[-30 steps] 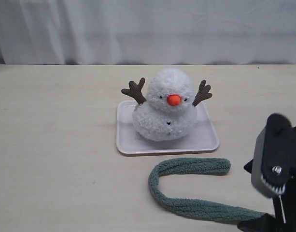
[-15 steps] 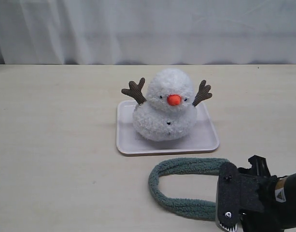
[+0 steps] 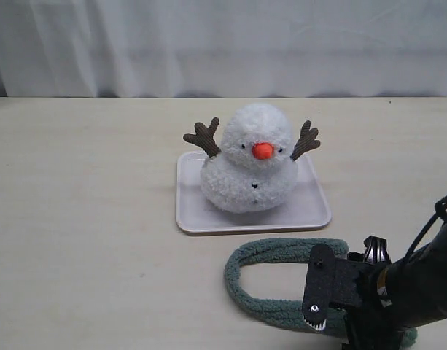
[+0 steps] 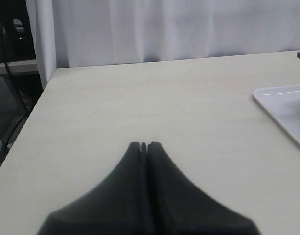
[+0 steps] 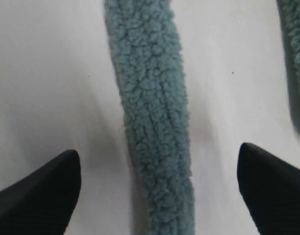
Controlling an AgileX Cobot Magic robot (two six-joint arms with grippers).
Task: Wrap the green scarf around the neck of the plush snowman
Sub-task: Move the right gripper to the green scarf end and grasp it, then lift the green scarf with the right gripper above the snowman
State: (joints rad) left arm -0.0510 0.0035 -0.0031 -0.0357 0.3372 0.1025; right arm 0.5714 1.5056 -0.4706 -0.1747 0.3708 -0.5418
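Observation:
The plush snowman (image 3: pixel 248 169) sits upright on a white tray (image 3: pixel 194 211), its neck (image 3: pixel 234 162) bare. In front of the tray the green scarf (image 3: pixel 270 251) lies on the table in a U-shaped loop. My right gripper (image 3: pixel 340 310) hangs low over the scarf's near arm at the lower right, jaws open. In the right wrist view the scarf strip (image 5: pixel 154 117) runs between the two wide-apart fingertips (image 5: pixel 42 191), touching neither. My left gripper (image 4: pixel 144 146) is shut on nothing above bare tabletop, away from the tray's corner (image 4: pixel 282 107).
A white curtain (image 3: pixel 223 44) closes off the table's far edge. The table's side edge (image 4: pixel 39 98) shows in the left wrist view, with dark equipment beyond it.
My right gripper has come down and moved left from the lower right corner, ending over the scarf's near arm. Snowman, tray and scarf have not moved.

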